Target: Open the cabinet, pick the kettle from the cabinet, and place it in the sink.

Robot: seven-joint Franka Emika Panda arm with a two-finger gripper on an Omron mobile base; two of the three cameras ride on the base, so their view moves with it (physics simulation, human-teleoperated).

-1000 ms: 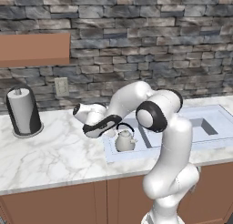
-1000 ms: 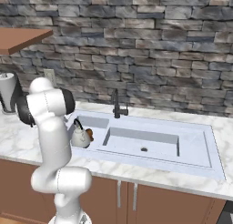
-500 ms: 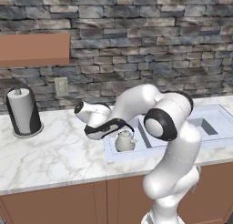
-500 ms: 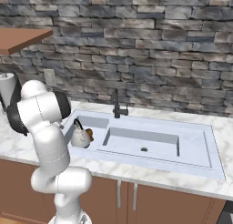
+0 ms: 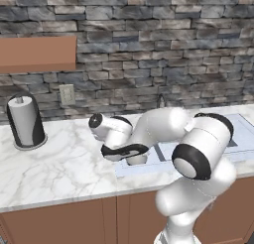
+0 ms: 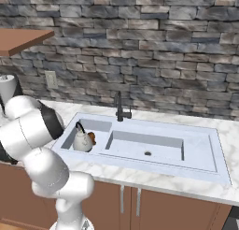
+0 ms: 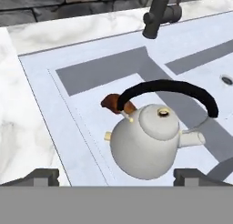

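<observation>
The silver-grey kettle (image 7: 145,143) with its black arched handle stands upright in the left basin of the pale sink (image 6: 196,149); the right base view shows the kettle (image 6: 83,140) there too. My gripper (image 7: 117,177) hangs just above and beside it, open, its two dark fingertips (image 7: 42,175) spread wider than the kettle's body and touching nothing. In the left base view my hand covers most of the kettle (image 5: 137,160). The reddish-brown cabinet (image 5: 37,53) hangs on the stone wall at upper left, and its underside (image 6: 21,39) shows from the right.
A dark faucet (image 6: 120,107) rises behind the basin divider. A small brown thing (image 7: 113,102) lies beside the kettle. A grey paper-towel roll (image 5: 25,121) stands on the marble counter (image 5: 64,163) at left, beside a wall outlet (image 5: 66,94).
My elbow has swung across and lower while the hand stayed over the left basin. The kettle has not moved and the jaws have stayed open.
</observation>
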